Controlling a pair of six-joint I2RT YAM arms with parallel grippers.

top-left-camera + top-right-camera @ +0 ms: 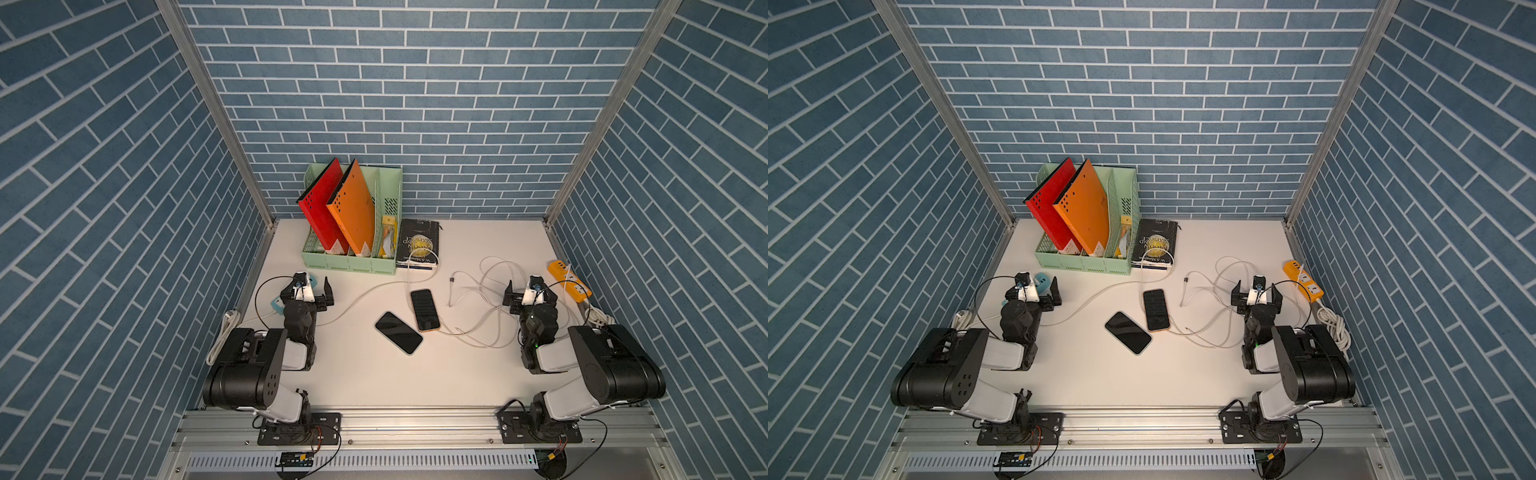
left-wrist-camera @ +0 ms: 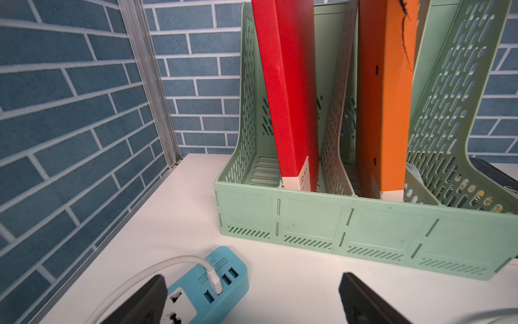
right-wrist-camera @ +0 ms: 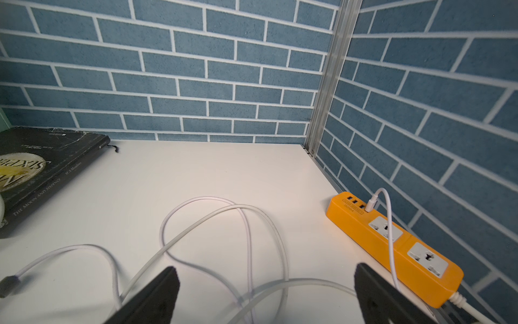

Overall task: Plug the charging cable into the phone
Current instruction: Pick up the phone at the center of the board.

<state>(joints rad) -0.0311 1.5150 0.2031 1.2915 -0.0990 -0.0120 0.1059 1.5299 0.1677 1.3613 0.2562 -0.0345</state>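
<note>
Left gripper (image 2: pixel 252 277): jaws wide apart, holding nothing, low over the table (image 1: pixel 374 374). Blue strip (image 2: pixel 224 261) sits just under and beside its outer finger, with the left cable (image 2: pixel 176 258) plugged into a USB port there. Rack (image 2: pixel 364 227) is straight ahead of it, near, with a red folder (image 2: pixel 288 98) and an orange folder (image 2: pixel 384 112) leaning inside.

Right gripper (image 3: pixel 266 268): jaws also wide apart and empty. Right cable (image 3: pixel 308 281) lies in loose loops on the table right in front of and below its fingers, not touching them. Its loose plug (image 3: pixel 7 284) lies ahead on the inner side, unconnected. Orange strip (image 3: pixel 361 232) is just beside the outer finger, and the right cable is plugged into its far end. Book (image 3: pixel 50 157) lies flat ahead on the inner side, touching the rack.

Cased phone (image 1: pixel 424 309) and bare phone (image 1: pixel 398 332) lie face up between the two grippers, well apart from both and about midway. The two phones are just beside each other, corners nearly touching. The left cable runs toward the cased phone. White cable also passes its near end. Cannot tell if anything is plugged into it.
</note>
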